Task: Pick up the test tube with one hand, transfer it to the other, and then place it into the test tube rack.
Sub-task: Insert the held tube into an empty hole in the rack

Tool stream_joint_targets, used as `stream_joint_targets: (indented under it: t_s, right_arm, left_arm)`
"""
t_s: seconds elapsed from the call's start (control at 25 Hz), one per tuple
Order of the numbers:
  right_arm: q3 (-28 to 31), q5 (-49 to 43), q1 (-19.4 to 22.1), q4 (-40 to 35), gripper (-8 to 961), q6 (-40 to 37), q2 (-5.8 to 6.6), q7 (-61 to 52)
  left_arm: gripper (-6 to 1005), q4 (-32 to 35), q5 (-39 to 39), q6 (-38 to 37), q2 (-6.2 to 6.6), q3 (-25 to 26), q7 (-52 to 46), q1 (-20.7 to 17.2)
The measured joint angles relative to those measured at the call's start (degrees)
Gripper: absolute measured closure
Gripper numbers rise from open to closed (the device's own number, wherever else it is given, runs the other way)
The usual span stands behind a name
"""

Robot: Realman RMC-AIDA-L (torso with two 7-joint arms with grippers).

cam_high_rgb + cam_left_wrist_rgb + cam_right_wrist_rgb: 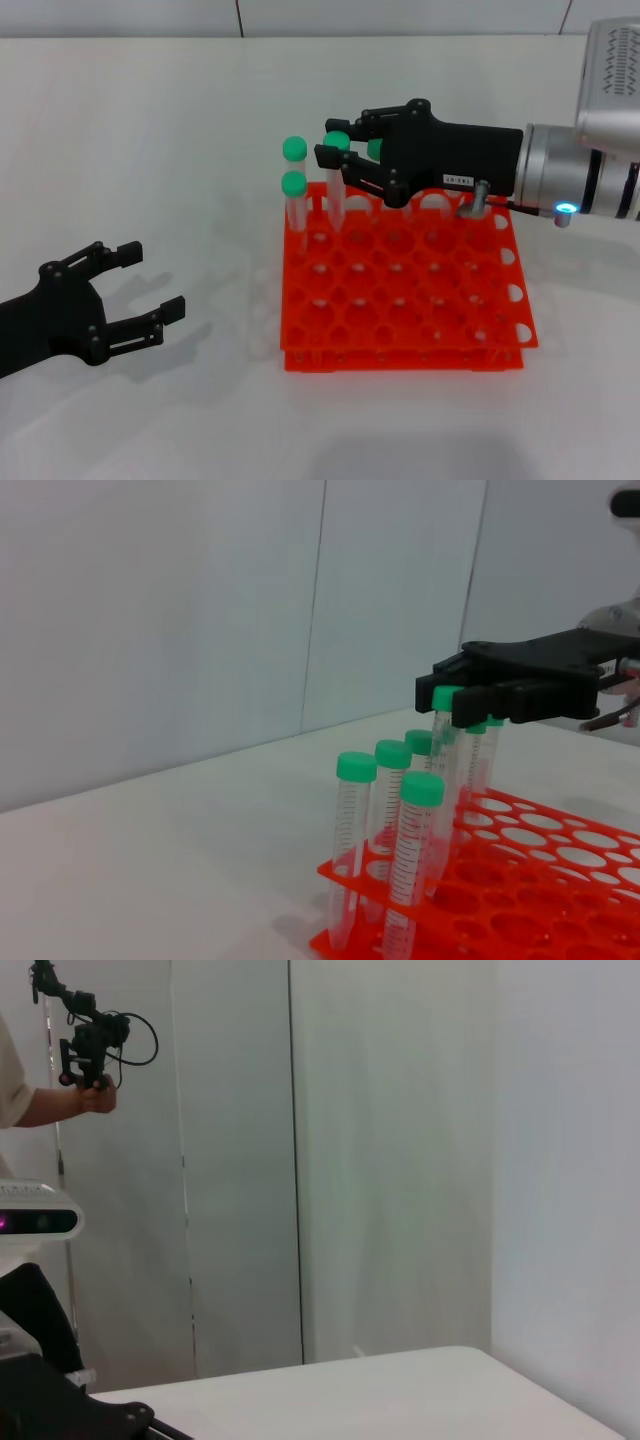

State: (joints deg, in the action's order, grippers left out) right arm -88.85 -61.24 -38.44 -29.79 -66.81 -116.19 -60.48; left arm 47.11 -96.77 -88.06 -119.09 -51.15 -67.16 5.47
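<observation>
My right gripper (335,146), black with a white label and a blue light on its wrist, is shut on a green-capped test tube (336,198) just below the cap. The tube stands upright with its lower end just above the holes at the back left of the orange-red rack (400,358). The left wrist view shows the same grip (452,702) on the tube (447,693) above the rack (530,880). My left gripper (152,280) is open and empty, low over the table to the left of the rack.
Other green-capped tubes stand in the rack's back-left corner (293,183), (293,148), and show close up in the left wrist view (355,770). A white table (180,150) surrounds the rack. The right wrist view shows walls and a person's arm (60,1105).
</observation>
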Motion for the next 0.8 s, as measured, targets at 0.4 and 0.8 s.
stream_joint_targets:
  t_s: [0.4,0.8]
  right_arm:
    - [-1.24,0.15,-0.07,0.0,686,2.17,0.0,0.02]
    - [-2.87,0.41,-0.03,0.0,686,4.16,0.0,0.1]
  left_arm:
    - [104,-0.43,-0.19,0.73,0.0,0.0,0.04,0.71]
    - [104,-0.61,-0.35,1.44,0.09,0.0,0.11,1.43]
